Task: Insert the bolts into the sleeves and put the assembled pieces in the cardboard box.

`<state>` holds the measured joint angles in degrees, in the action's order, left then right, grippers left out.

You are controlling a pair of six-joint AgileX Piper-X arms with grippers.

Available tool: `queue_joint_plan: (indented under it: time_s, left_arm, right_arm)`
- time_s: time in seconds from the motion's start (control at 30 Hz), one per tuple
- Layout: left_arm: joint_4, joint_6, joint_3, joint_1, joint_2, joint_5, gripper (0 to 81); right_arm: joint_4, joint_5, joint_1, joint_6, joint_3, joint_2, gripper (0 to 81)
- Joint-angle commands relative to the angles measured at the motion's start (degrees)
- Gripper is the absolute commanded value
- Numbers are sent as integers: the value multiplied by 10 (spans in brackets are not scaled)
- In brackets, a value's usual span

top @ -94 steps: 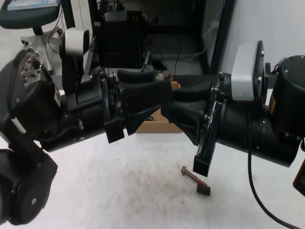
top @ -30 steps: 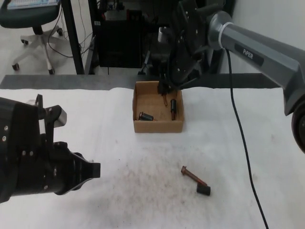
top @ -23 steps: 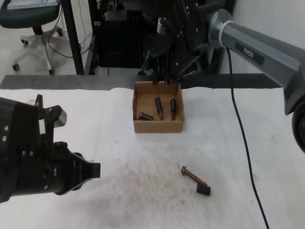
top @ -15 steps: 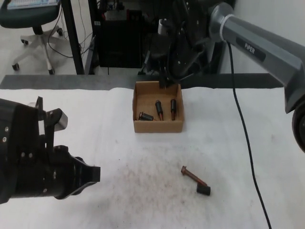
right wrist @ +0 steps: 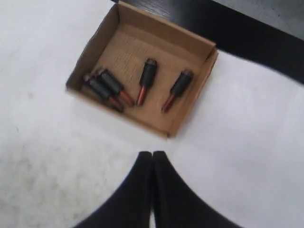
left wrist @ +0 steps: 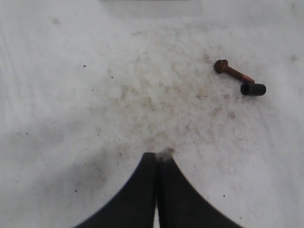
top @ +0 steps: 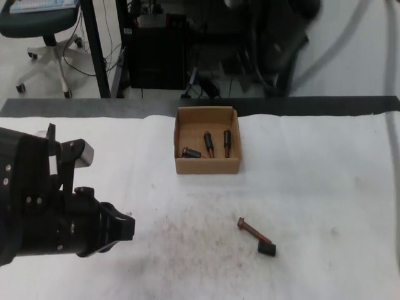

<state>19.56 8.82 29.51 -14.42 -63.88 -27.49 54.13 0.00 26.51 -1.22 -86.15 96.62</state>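
Cardboard box holds four assembled pieces (left tool, right tool closed, empty)

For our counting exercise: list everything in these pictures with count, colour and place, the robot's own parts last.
brown cardboard box: one, brown, far middle of the bench
assembled pieces (rusty bolts in black sleeves): four, black and rust-red, lying inside the box
loose rusty metal bolt: one, rust-brown, on the cloth nearer than the box
loose black cylindrical sleeve: one, black, beside the bolt's tip
white cloth: one, white with a brownish stained patch, covering the bench
office chair: one, dark seat, floor behind the bench
left gripper: one, black, jaws shut, above the stained cloth
right gripper: one, black, jaws shut, above the cloth near the box
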Motion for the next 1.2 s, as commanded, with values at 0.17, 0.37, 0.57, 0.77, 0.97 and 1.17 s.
queue_joint_plan:
  time_s: [0.17, 0.37, 0.57, 0.77, 0.97, 1.17]
  left_arm:
    - [-27, -3, 4, 0, 6, -15, 3]
    - [-34, -3, 4, 0, 6, -68, 3]
    - [-49, 5, 6, -17, 6, -69, 3]
    - [-53, 6, 7, -29, 6, -69, 3]
    - [-53, 6, 7, -29, 6, -69, 3]
    - [-53, 6, 7, -29, 6, -69, 3]
  right_arm:
    - [-189, -94, 4, -5, 299, -91, 0]
    - [-237, -111, 4, -19, 352, -80, 64]
    - [-321, -124, 3, -88, 352, -75, 370]
    - [-296, -124, 3, -290, 352, -69, 367]
    - [-259, -124, 3, -367, 352, -41, 365]
    - [-283, -124, 3, -370, 352, -12, 365]
